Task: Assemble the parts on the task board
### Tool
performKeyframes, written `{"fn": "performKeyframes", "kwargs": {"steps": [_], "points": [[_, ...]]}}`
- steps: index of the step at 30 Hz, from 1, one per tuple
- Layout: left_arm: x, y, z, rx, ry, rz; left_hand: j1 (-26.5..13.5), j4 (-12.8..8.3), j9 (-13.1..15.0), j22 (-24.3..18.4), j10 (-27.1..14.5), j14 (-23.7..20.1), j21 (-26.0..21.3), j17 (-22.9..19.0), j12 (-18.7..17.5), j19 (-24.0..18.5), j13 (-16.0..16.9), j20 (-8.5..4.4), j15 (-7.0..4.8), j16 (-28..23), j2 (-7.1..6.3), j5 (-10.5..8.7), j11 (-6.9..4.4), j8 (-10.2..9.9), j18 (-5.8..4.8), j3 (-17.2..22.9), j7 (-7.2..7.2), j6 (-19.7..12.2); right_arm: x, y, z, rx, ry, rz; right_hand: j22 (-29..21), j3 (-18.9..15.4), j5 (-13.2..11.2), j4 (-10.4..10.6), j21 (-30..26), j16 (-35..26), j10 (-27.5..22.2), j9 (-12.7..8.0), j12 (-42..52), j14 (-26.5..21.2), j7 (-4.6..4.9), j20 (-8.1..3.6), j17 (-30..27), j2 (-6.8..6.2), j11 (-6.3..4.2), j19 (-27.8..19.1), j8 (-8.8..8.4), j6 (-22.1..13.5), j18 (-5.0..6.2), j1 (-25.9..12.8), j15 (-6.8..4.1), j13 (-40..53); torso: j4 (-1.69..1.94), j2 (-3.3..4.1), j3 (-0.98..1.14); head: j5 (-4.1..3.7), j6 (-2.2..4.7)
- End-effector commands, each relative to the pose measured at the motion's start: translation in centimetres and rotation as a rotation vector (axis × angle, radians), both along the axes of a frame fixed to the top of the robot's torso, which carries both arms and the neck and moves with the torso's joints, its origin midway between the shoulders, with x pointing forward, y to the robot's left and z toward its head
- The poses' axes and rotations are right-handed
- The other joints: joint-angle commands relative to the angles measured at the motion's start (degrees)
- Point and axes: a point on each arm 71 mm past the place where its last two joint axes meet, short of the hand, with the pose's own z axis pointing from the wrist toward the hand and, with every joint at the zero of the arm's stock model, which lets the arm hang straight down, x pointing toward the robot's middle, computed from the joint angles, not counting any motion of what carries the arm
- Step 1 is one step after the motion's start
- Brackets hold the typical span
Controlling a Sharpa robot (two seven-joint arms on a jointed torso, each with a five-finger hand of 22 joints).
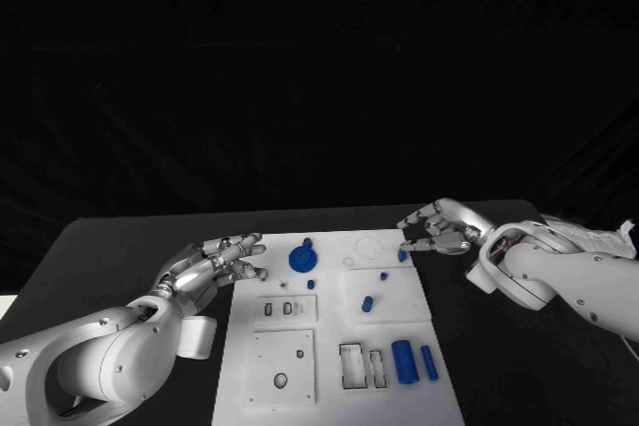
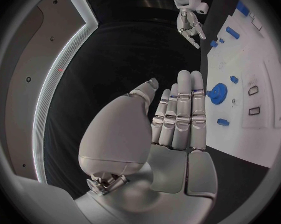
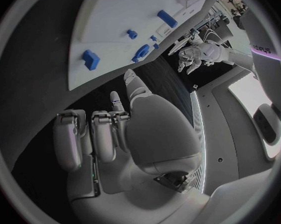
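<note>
Your left hand point(image 1: 213, 264) hovers empty, fingers straight, beside the task board point(image 1: 259, 352) — right hand point(image 1: 437, 230) likewise holds nothing, fingers curled.

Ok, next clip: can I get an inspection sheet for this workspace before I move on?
Surface: black table, bare around the board.
Job's things: white task board in the middle; blue gear near its far edge, small blue parts mid-board, two blue bars near its front right.
Clutter: nothing seen.
Hands: left hand at the board's left edge, fingers extended, holding nothing; right hand at the far right corner, fingers curled, apparently holding nothing.
Cables: loose white ones beyond the table.
Surroundings: dark backdrop.
</note>
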Motion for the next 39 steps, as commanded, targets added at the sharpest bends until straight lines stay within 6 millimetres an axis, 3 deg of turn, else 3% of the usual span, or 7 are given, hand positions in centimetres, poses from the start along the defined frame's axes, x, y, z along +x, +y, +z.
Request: {"fn": "performKeyframes", "kwargs": {"steps": [1, 5, 9, 22, 33, 39], "points": [[0.1, -0.2, 0.1, -0.014, -0.007, -0.020, 0.1, -0.1, -0.1, 0.1, -0.5, -0.3, 0.3, 0.0, 0.1, -0.3, -0.1, 0.00, -0.01, 0.4, -0.12, -0.10, -0.05, 0.0, -0.01, 0.2, 0.07, -0.4, 0.0, -0.5, -0.4, 0.016, 0.032, 0.020, 7.7, 0.0, 0.2, -0.4, 0.1, 0.3, 4.9, -0.1, 0.4, 5.4, 0.07, 0.01, 11.8, 0.02, -0.02, 2.6, -0.16, -0.3, -1.01, 0.6, 0.16, 13.7, -0.33, -0.03, 0.39, -0.29, -0.02], [0.1, -0.2, 0.0, -0.014, -0.006, -0.020, 0.1, -0.1, -0.1, 0.1, -0.5, -0.3, 0.3, 0.0, 0.1, -0.3, -0.1, 0.00, -0.01, 0.4, -0.12, -0.10, -0.05, 0.0, -0.01, 0.2, 0.07, -0.4, -0.1, -0.9, -1.2, -0.029, 0.043, 0.010, 7.7, 0.0, 0.2, -0.5, 0.1, 0.3, 4.9, -0.1, 0.4, 5.4, 0.06, 0.01, 11.9, -0.08, -0.02, 2.6, -0.12, -0.2, -1.01, 0.6, 0.17, 13.7, -0.17, 0.01, 0.44, -0.47, -0.03], [0.2, -0.2, 0.0, -0.014, -0.006, -0.019, 0.1, -0.1, -0.1, 0.1, -0.5, -0.3, 0.3, 0.0, 0.1, -0.3, -0.1, 0.00, -0.01, 0.4, -0.12, -0.10, -0.05, 0.0, -0.01, 0.2, 0.07, -0.4, -0.1, -0.8, -2.2, -0.069, 0.053, 0.007, 7.8, -0.1, 0.2, -0.6, 0.1, 0.4, 4.9, 0.0, 0.5, 5.4, 0.05, 0.02, 12.0, -0.23, -0.02, 2.7, -0.08, -0.2, -1.02, 0.4, 0.17, 13.7, -0.15, -0.04, 0.31, -0.37, -0.13], [0.3, -0.2, -0.1, -0.013, -0.005, -0.019, 0.1, -0.1, -0.1, 0.1, -0.5, -0.3, 0.3, 0.0, 0.1, -0.3, -0.1, 0.00, -0.01, 0.4, -0.12, -0.10, -0.05, 0.0, -0.01, 0.2, 0.07, -0.4, 0.3, -0.4, -3.9, -0.098, 0.064, -0.012, 8.0, -0.3, 0.0, -0.6, 0.2, 0.5, 5.0, 0.0, 0.6, 5.5, 0.00, 0.03, 12.2, -0.17, -0.05, 2.8, 0.04, 0.1, -1.05, -0.2, 0.17, 13.8, -0.05, -0.12, 0.15, -0.40, -0.57], [0.3, -0.2, -0.1, -0.014, -0.004, -0.021, 0.1, -0.1, -0.1, 0.1, -0.5, -0.3, 0.3, 0.0, 0.1, -0.3, -0.1, 0.00, -0.01, 0.4, -0.12, -0.10, -0.05, 0.0, -0.01, 0.2, 0.07, -0.4, 0.8, 0.0, -4.3, -0.101, 0.069, -0.021, 8.4, 0.3, -0.4, -0.8, 0.4, 0.6, 5.2, 0.3, 1.0, 5.6, -0.37, -0.11, 12.7, 1.35, -0.34, 3.0, 0.59, 1.9, -1.14, -0.9, -0.04, 14.1, -0.01, -0.13, 0.13, -0.24, -0.74], [0.3, -0.2, -0.1, -0.014, -0.003, -0.023, 0.1, -0.2, 0.0, 0.1, -0.5, -0.4, 0.4, 0.1, 0.2, -0.4, -0.1, 0.00, -0.01, 0.4, -0.10, -0.09, -0.06, 0.0, 0.00, 0.3, 0.06, -0.4, 0.9, 0.2, -4.3, -0.100, 0.070, -0.017, 9.0, 1.5, -2.1, -1.2, 0.6, 0.9, 5.5, 0.6, 1.5, 5.7, -1.05, -0.49, 13.2, 2.79, -0.93, 3.2, 1.30, 4.3, -1.25, -1.0, -0.51, 14.4, -0.10, -0.13, 0.17, -0.24, -0.71]]}}
